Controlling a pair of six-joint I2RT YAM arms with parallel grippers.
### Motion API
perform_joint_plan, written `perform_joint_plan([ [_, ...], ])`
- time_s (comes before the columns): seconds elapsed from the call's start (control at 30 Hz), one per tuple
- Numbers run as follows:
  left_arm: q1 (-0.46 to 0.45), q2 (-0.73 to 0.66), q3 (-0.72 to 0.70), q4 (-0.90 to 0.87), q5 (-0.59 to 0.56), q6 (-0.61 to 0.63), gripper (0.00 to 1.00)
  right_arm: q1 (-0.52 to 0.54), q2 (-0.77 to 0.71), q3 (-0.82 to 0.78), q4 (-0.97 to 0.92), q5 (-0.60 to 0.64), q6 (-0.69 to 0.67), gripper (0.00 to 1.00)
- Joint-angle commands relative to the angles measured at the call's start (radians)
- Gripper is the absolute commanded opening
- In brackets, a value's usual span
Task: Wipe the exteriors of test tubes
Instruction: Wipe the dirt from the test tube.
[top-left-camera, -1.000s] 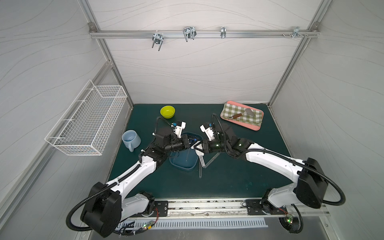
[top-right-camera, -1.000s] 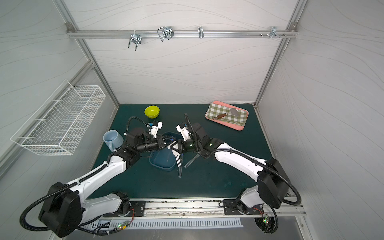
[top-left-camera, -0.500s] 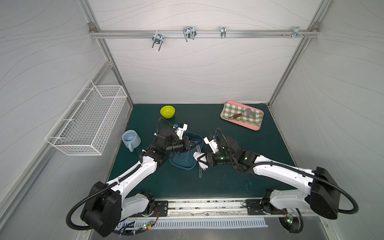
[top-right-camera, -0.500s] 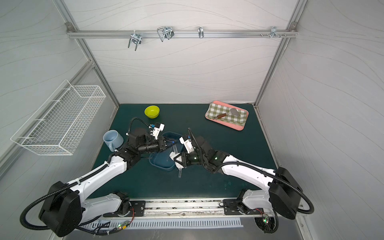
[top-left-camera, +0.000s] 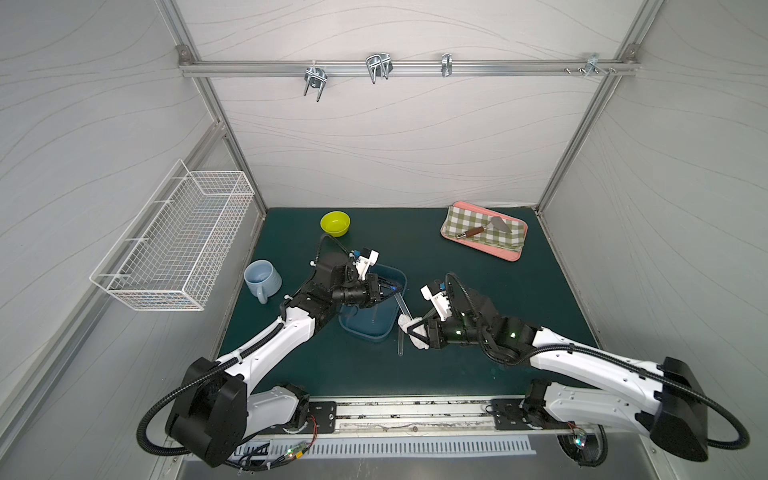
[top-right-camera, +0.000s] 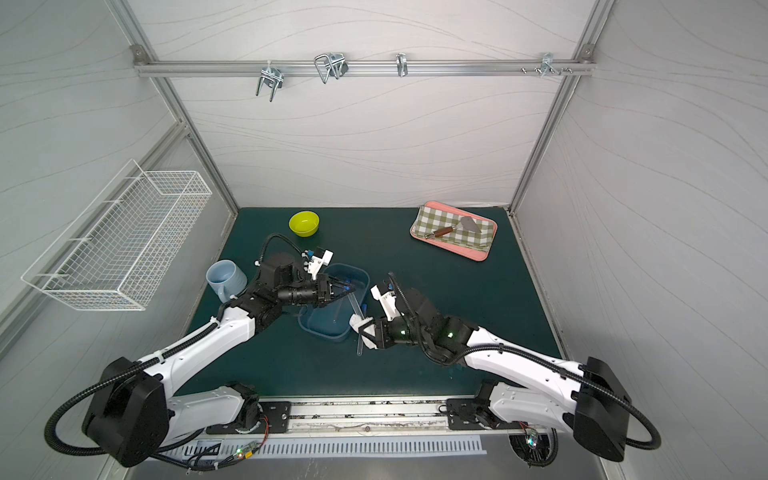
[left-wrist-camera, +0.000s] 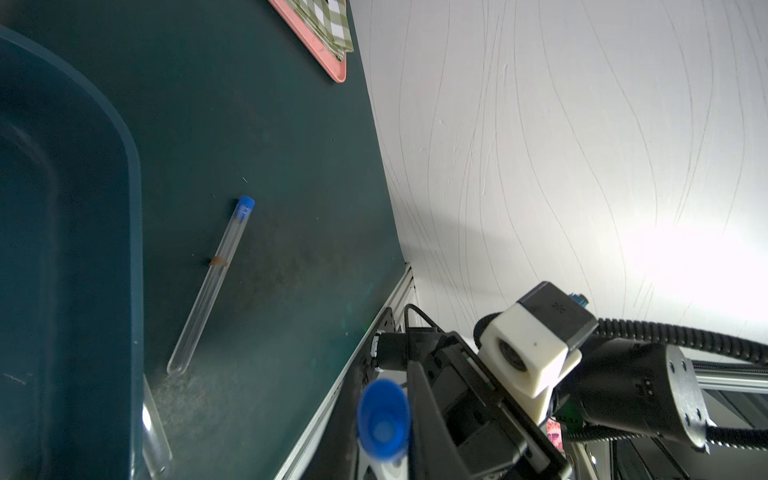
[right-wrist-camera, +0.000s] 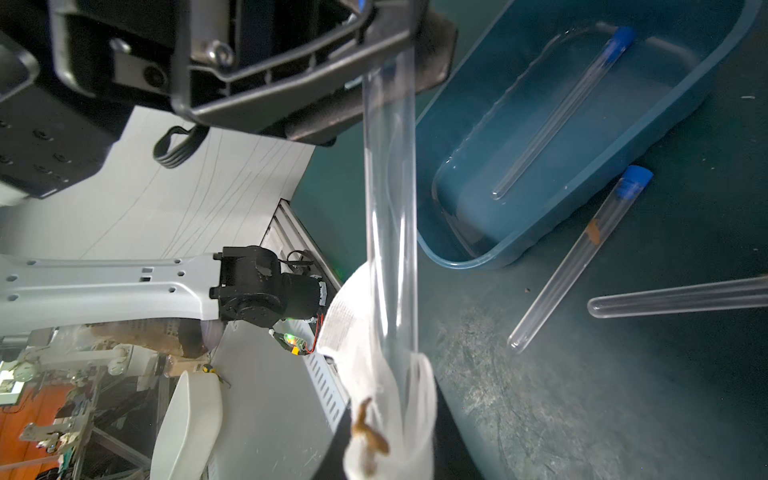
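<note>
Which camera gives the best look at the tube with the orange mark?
The right wrist view: the orange-marked tube shows large, cap to tip, mark plain. The left wrist view shows it whole but smaller; in the top views the mark cannot be made out.

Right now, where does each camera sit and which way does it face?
Top views: high above the base, facing down at the table; left arm and right arm show.
Left wrist: faces across the table to the marked tube; right arm shows.
Right wrist: faces along the held tube to the left gripper.
Shared: both wrists see the marked tube.
</note>
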Motion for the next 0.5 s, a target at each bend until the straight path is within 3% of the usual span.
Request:
perform_joint_plan([
  [0.0,0.070,0.008,0.075,0.015,-0.076,0.111,0.05,0.002,-0.066,-0.051,-0.199,0.032,0.072,0.15],
  [0.47,0.084,0.043,0.094,0.056,-0.055,0.075,0.05,-0.032,-0.048,-0.038,-0.099,0.039,0.079,0.15],
])
